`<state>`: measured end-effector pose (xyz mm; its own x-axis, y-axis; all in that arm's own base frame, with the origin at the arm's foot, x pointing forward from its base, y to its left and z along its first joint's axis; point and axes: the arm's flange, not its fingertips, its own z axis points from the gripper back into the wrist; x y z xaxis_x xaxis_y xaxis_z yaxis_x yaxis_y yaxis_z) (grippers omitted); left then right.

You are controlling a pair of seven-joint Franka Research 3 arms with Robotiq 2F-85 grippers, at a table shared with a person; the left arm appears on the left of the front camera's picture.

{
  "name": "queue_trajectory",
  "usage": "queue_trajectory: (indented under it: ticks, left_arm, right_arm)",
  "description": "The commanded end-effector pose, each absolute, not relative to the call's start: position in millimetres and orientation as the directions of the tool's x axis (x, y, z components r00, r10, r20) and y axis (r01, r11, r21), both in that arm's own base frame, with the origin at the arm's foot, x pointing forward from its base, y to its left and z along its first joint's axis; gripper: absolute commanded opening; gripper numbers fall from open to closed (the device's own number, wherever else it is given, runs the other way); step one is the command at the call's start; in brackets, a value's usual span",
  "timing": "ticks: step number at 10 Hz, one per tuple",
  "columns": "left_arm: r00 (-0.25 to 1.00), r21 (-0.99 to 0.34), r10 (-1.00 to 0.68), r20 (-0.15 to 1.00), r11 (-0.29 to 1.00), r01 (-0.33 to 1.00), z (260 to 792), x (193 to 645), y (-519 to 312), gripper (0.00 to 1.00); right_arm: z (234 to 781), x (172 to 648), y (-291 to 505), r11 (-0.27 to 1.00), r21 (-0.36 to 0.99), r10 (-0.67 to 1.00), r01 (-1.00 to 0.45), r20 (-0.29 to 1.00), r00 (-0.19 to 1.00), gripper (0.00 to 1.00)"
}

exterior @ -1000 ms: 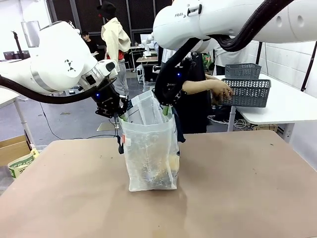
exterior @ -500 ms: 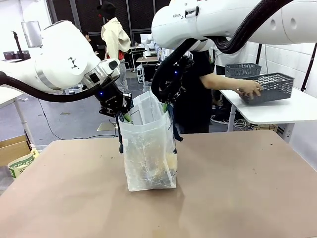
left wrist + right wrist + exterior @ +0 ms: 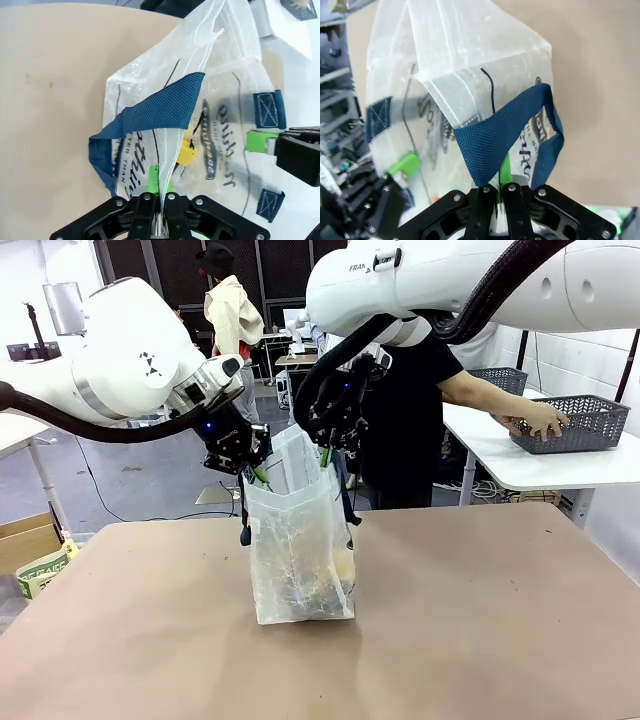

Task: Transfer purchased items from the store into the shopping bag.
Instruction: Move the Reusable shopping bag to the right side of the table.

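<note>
Items (image 3: 338,568) inside the shopping bag (image 3: 298,530) (yellowish, low down) are only a blur; the inside of the basket (image 3: 598,423) is hidden.

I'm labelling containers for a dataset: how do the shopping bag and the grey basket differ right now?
The shopping bag is translucent plastic; the basket is dark grey and slotted. The shopping bag stands on the brown table, pinched by the left end effector and right end effector; the basket sits on the white table under a person's hand. Both are open-topped.
</note>
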<state>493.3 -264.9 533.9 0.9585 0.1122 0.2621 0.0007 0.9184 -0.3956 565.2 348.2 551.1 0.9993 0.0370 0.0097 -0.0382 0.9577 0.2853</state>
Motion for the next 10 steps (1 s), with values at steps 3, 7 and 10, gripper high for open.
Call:
queue_trajectory:
  ticks: [3,7,10]
  left_arm:
    - [0.946,-0.481,0.136,0.296,0.876,0.025,541.2,492.6,-275.7,0.00]
    - [0.955,-0.517,0.079,0.286,0.852,0.085,532.8,489.4,-284.2,0.00]
    - [0.958,-0.472,0.097,0.271,0.881,0.044,532.7,489.3,-286.8,0.00]
  right_arm:
    - [552.3,570.1,373.8,0.923,0.367,-0.123,0.119,-0.015,0.992,0.00]
    - [552.8,570.3,380.1,0.924,0.349,-0.163,0.159,-0.016,0.986,0.00]
    - [547.9,567.8,373.5,0.933,0.336,-0.131,0.126,-0.009,0.991,0.00]
